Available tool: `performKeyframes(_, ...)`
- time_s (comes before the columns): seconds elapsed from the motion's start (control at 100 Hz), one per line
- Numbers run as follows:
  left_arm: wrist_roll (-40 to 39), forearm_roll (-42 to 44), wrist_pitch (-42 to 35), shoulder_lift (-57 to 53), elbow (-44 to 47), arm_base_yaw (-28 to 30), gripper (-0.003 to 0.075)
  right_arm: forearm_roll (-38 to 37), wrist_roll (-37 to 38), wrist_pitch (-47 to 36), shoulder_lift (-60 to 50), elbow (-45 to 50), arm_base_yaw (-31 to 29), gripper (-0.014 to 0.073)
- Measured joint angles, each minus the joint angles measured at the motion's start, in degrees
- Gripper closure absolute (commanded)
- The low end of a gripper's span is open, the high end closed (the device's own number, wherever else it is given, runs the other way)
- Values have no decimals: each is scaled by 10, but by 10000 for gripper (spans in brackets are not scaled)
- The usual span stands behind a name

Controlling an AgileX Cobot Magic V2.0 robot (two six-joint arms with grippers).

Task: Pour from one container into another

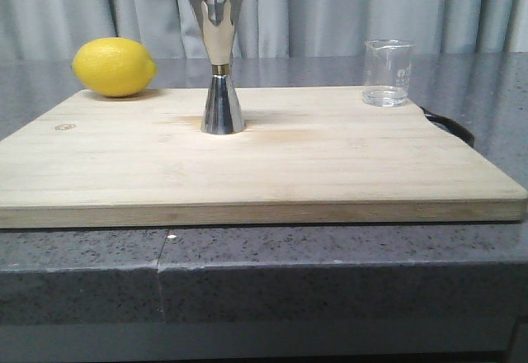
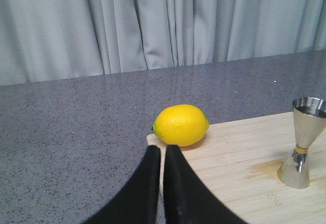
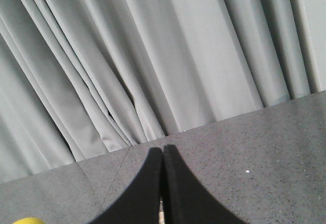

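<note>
The clear glass beaker [image 1: 387,73] stands upright at the far right corner of the wooden cutting board [image 1: 247,165]. The steel hourglass jigger [image 1: 220,60] with its gold waist band stands upright in the board's middle-back; the left wrist view also shows the jigger [image 2: 304,142]. Neither arm appears in the front view. My left gripper [image 2: 162,148] is shut and empty, facing the board's far left corner. My right gripper [image 3: 162,149] is shut and empty, facing the curtain; the beaker is out of its view.
A yellow lemon [image 1: 115,67] lies on the board's far left corner, the same lemon [image 2: 181,124] sitting beyond my left fingertips. A damp stain marks the board by the jigger. A dark handle [image 1: 452,124] pokes out at the board's right edge. Grey curtain behind.
</note>
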Motion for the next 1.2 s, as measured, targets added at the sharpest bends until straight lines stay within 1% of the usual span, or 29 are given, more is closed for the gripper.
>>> performKeyframes(0.35,-1,0,-2,0,1,0,739,0,0,-3,0,0,0,669)
performKeyframes(0.45,-1,0,-17,-14,15,4,739,0,0,-4,0,0,0,669)
performKeyframes(0.59,-1,-1,-38,-85,72,38,739,0,0,-5,0,0,0,669)
performKeyframes(0.77,-1,-1,-94,-223,184,87,739,0,0,-10,0,0,0,669)
performKeyframes(0.87,-1,-1,-122,-282,248,100,739,0,0,-10,0,0,0,669)
performKeyframes(1.02,-1,-1,-163,-297,318,103,740,0,0,-10,0,1,0,669)
performKeyframes(1.07,-1,-1,-167,-297,321,103,740,0,0,-10,0,1,0,669)
performKeyframes(1.13,-1,1,-195,-297,321,103,740,0,0,-11,0,1,0,669)
performKeyframes(1.2,-1,9,-198,-297,321,103,740,0,0,-11,0,1,0,669)
